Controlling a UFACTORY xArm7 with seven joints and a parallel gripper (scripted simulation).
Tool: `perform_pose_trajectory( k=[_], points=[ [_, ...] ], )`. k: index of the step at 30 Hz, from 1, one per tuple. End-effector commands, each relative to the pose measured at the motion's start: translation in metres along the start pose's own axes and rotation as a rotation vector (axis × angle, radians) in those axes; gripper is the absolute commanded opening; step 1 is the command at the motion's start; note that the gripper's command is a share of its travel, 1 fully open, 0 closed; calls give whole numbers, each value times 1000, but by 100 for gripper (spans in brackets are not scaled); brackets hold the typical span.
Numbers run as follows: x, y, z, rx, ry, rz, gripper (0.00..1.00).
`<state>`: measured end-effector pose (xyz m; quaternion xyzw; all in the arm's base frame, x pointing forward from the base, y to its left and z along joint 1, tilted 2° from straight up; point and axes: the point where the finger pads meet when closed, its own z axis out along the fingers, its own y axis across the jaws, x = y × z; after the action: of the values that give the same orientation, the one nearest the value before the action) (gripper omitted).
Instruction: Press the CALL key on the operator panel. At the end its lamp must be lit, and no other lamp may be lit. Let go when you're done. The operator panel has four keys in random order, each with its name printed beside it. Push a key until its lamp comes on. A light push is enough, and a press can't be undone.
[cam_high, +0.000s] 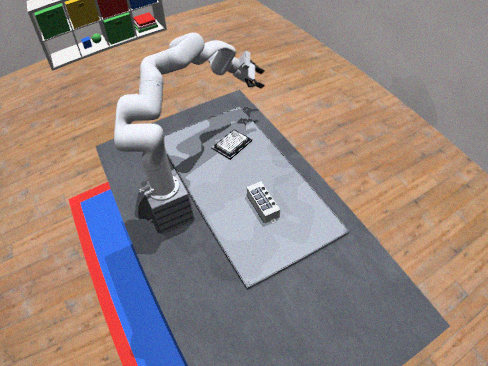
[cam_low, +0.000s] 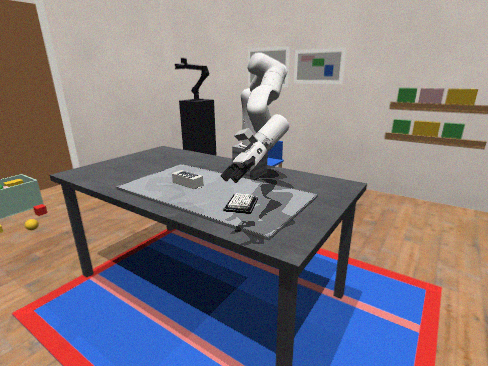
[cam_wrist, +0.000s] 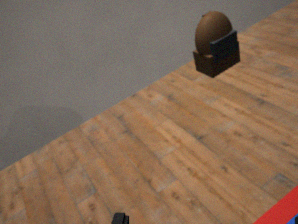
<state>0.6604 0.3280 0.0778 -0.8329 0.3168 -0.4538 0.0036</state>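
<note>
The operator panel (cam_high: 265, 201) is a small white box with a row of keys, lying on the light grey mat (cam_high: 255, 195); it also shows in the exterior view (cam_low: 187, 178). No lamp on it looks lit, and the key names are too small to read. My gripper (cam_high: 254, 76) is open and empty, raised high above the far end of the mat and well away from the panel; it shows in the exterior view (cam_low: 233, 172) as well. The wrist view shows mostly floor and wall, with one fingertip (cam_wrist: 120, 218) at the bottom edge.
A flat dark-framed white pad (cam_high: 231, 143) lies on the mat between my gripper and the panel. The arm's base (cam_high: 162, 192) stands at the table's edge. A shelf with coloured bins (cam_high: 95, 25) is far off. A brown object on a dark stand (cam_wrist: 215, 42) sits on the floor.
</note>
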Motion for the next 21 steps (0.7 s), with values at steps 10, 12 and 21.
perform_pose_trajectory(
  k=[10,12,21],
  points=[
    [3,-3,-1,4,2,4,100],
    [3,-3,-1,4,2,4,100],
    [13,12,8,-40,-19,-24,0]
  ],
)
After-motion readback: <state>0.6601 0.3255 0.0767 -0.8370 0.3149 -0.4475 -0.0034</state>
